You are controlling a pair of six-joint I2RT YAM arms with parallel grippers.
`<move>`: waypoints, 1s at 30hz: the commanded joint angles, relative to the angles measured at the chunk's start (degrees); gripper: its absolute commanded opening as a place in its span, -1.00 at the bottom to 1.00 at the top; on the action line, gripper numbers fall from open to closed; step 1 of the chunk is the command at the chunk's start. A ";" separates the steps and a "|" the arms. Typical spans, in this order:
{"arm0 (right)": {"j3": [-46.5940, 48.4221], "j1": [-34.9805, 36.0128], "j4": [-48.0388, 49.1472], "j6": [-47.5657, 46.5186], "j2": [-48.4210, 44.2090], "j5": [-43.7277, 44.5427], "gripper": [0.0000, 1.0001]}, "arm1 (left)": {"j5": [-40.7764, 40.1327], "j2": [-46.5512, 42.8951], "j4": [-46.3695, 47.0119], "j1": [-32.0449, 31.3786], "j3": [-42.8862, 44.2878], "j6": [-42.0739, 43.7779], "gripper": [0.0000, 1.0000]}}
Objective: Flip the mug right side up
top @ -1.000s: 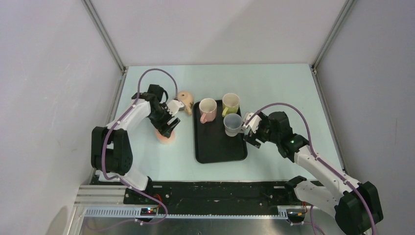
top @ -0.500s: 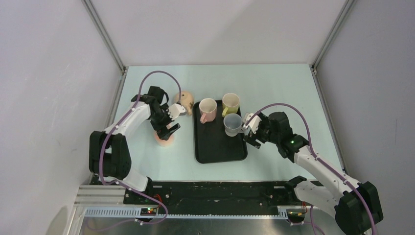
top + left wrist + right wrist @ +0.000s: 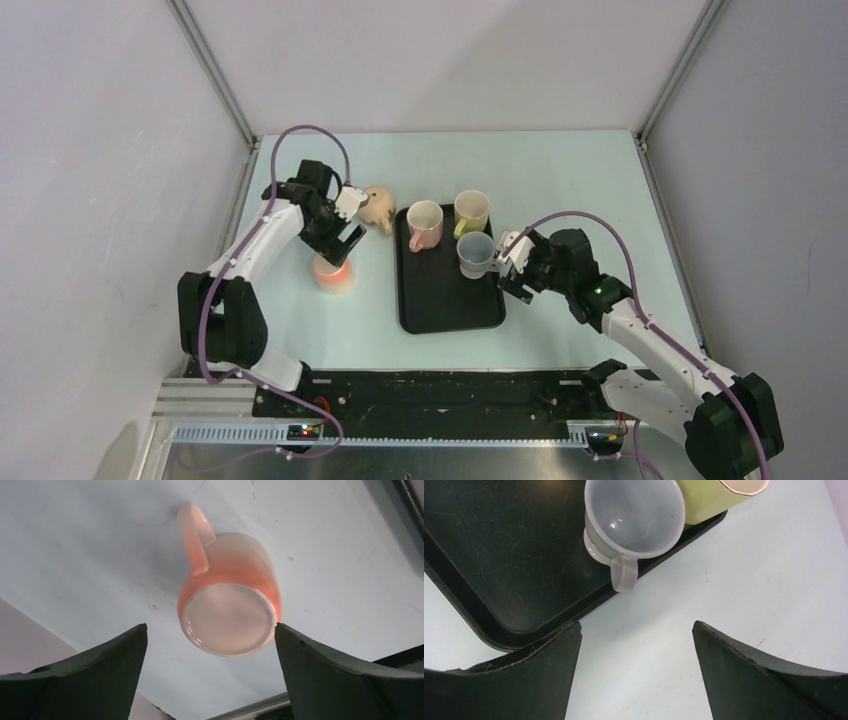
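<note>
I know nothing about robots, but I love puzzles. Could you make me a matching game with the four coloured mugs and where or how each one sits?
Things:
1. orange mug
2. pink mug
3. yellow mug
4. grey mug

Places:
A. upright at the far right corner of the black tray
B. upside down on the table, left of the tray
C. at the tray's right edge, handle sticking out over the rim
D. upright at the tray's far left corner

Pairs: 1-B, 2-D, 3-A, 4-C.
</note>
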 commanded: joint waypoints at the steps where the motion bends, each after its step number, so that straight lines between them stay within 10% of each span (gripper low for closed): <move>1: -0.25 -0.16 2.09 -0.42 -0.69 -0.53 0.73 | -1.00 2.36 -3.54 -0.18 0.57 -9.62 0.99; 17: -0.69 -0.24 2.60 -0.64 -0.57 -0.37 0.73 | 3.42 13.46 -9.67 -0.13 4.88 -14.82 0.91; 30: -0.69 0.00 2.87 -0.18 -0.21 -0.24 0.73 | 1.16 15.99 -9.89 -0.44 7.22 15.97 0.44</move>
